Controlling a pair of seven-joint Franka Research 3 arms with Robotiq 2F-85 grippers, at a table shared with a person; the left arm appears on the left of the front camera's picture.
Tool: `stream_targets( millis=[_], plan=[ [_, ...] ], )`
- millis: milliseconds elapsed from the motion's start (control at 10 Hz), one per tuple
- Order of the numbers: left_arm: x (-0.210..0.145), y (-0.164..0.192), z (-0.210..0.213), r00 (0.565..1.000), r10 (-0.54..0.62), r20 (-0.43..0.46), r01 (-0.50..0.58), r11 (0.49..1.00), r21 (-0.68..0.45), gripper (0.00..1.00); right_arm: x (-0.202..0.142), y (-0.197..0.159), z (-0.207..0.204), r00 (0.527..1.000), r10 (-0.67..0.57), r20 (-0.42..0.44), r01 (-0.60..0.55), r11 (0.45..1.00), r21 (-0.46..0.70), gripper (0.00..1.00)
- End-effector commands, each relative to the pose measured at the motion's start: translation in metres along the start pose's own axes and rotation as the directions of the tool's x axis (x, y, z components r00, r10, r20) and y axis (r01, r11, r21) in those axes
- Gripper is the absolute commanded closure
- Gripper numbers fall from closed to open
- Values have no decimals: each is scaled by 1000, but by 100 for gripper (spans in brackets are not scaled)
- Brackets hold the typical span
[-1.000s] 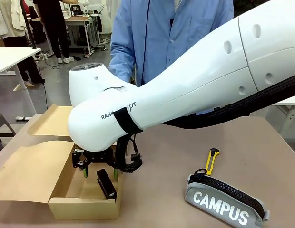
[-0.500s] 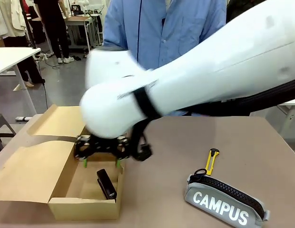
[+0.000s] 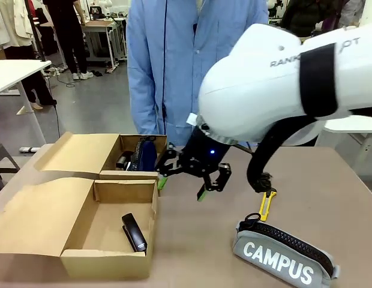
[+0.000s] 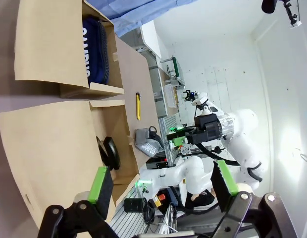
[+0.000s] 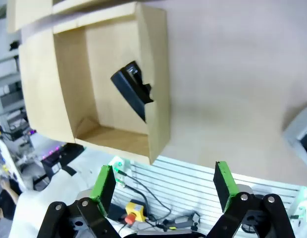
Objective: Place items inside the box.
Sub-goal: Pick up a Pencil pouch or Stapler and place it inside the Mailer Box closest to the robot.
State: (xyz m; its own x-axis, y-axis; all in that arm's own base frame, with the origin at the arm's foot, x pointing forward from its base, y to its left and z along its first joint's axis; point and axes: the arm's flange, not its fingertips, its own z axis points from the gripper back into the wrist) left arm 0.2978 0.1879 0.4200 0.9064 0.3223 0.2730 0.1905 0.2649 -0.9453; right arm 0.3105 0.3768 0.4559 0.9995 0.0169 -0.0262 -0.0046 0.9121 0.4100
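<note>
A black stapler (image 3: 134,232) lies in the near cardboard box (image 3: 105,263). The far box (image 3: 78,153) holds a navy pouch (image 3: 144,155). My right gripper (image 3: 181,187) hangs open and empty above the table just right of the boxes. A grey "CAMPUS" pouch (image 3: 285,255) and a yellow utility knife (image 3: 267,205) lie on the table at the right. In the right wrist view the gripper (image 5: 163,181) is open, with the stapler (image 5: 131,89) in the box (image 5: 158,94) below. My left gripper (image 4: 162,181) is open; beyond it are the navy pouch (image 4: 96,34), stapler (image 4: 110,151) and knife (image 4: 138,105).
A person in a blue shirt (image 3: 174,72) stands at the far side behind the boxes. The box flaps (image 3: 36,216) spread open to the left. My right arm's black cable (image 3: 261,162) hangs over the knife. Bare table lies between the boxes and the grey pouch.
My right arm has lifted out of the near box and swung to the right, open throughout. The stapler stays lying in the box.
</note>
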Motion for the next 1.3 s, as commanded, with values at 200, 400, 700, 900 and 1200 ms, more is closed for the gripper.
stream_targets(
  millis=[200, 400, 700, 900, 1200],
  plan=[
    [-1, -2, 0, 1000, -20, 7, 20, 1000, -18, 0, 10, -1, 8, 1000, 14, -26, -13, 999, 50, 0],
    [-1, -2, 0, 1000, -20, 7, 20, 1000, -18, 0, 26, -69, 85, 998, -53, -42, 61, 975, 213, 0],
    [-1, -2, 0, 1000, -20, 7, 20, 1000, -18, 0, 46, -227, 172, 970, -172, -171, 233, 856, 462, 0],
    [-1, -2, 0, 1000, -20, 7, 20, 1000, -18, 0, 51, -328, 187, 964, -123, -236, 252, 705, 663, 0],
    [-1, -2, 0, 1000, -20, 7, 20, 1000, -18, 0, 26, -464, 149, 988, -94, -119, 151, 538, 829, 0]
  ],
)
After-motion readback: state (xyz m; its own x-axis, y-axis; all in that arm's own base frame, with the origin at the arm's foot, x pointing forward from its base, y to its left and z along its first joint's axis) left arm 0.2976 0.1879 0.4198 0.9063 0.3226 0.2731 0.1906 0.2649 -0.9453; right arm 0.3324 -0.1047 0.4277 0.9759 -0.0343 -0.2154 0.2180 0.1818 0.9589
